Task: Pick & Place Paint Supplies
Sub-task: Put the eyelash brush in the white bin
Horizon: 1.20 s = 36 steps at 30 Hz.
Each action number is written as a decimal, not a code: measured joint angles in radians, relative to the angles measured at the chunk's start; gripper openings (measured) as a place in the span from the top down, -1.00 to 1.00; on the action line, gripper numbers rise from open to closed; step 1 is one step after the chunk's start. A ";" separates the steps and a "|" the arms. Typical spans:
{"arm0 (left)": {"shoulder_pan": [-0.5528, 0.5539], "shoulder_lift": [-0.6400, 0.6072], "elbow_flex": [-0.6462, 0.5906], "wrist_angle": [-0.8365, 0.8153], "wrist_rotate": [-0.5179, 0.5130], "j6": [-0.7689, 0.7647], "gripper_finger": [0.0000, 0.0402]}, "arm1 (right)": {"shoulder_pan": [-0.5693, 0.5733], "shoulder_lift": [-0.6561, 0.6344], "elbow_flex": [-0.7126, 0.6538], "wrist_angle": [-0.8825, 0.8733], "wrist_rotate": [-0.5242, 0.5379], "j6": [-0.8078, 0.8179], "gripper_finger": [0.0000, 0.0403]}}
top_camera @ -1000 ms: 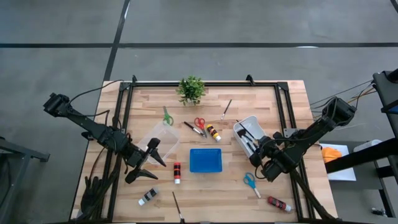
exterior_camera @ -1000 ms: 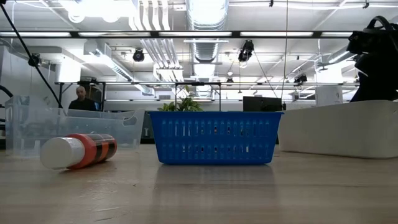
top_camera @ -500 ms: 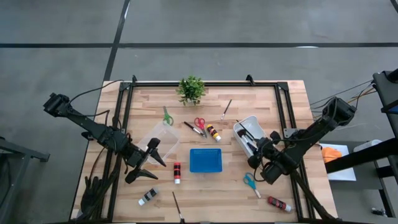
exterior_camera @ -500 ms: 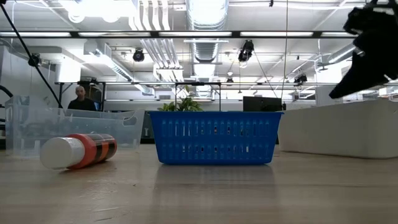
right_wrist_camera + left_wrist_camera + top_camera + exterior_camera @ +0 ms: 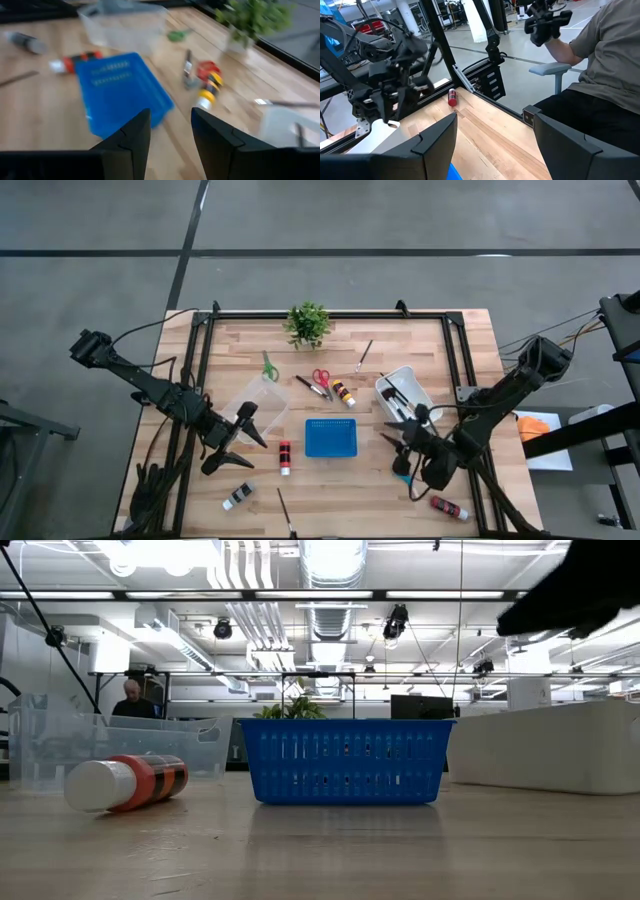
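Your worktop [image 5: 460, 340], left to right:

- Left gripper [image 5: 238, 442], over the left half by the clear bin [image 5: 255, 402]: fingers spread, holding nothing.
- Black bottle [image 5: 238, 496], near the front edge.
- Green scissors [image 5: 268, 367], behind the clear bin.
- Red bottle [image 5: 285, 458], left of the blue basket [image 5: 331, 437]; a brush [image 5: 285, 512] at the front edge.
- Red scissors [image 5: 321, 378] and orange bottle [image 5: 344, 393], behind the basket.
- Brush [image 5: 363, 356], toward the back edge.
- White bin [image 5: 405, 392], with dark items inside.
- Right gripper [image 5: 400, 442], right of the basket: fingers part open, empty; blue scissors [image 5: 401, 468] lie just below it.
- Red bottle [image 5: 449, 507], front right corner.
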 joint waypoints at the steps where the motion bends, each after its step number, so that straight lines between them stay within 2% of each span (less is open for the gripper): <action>1: 0.000 0.000 0.000 0.000 0.000 0.000 -0.34 | 0.000 0.000 0.000 0.042 -0.003 -0.043 0.30; 5: -0.001 0.000 0.000 -0.016 0.000 0.000 -0.34 | 0.000 0.011 -0.001 0.127 -0.014 -0.151 0.30; 9: -0.002 0.036 0.000 -0.036 0.005 -0.007 -0.34 | 0.000 0.018 -0.001 0.129 -0.013 -0.158 0.30; 14: -0.002 0.157 0.005 0.055 0.007 -0.006 -0.34 | 0.000 0.030 -0.002 0.127 0.011 -0.159 0.30; 18: -0.003 0.301 0.064 0.065 0.008 -0.003 -0.34 | 0.000 0.049 -0.002 0.128 0.018 -0.158 0.30; 24: -0.035 0.539 0.275 -0.033 0.058 -0.033 -0.34 | 0.005 0.064 -0.002 0.129 0.021 -0.149 0.30; 32: -0.143 0.902 0.658 -0.385 0.060 -0.085 -0.34 | 0.032 0.064 -0.002 0.128 0.012 -0.148 0.30; 36: -0.187 1.045 0.781 -0.542 0.062 -0.145 -0.34 | 0.044 0.064 -0.004 0.128 0.019 -0.146 0.30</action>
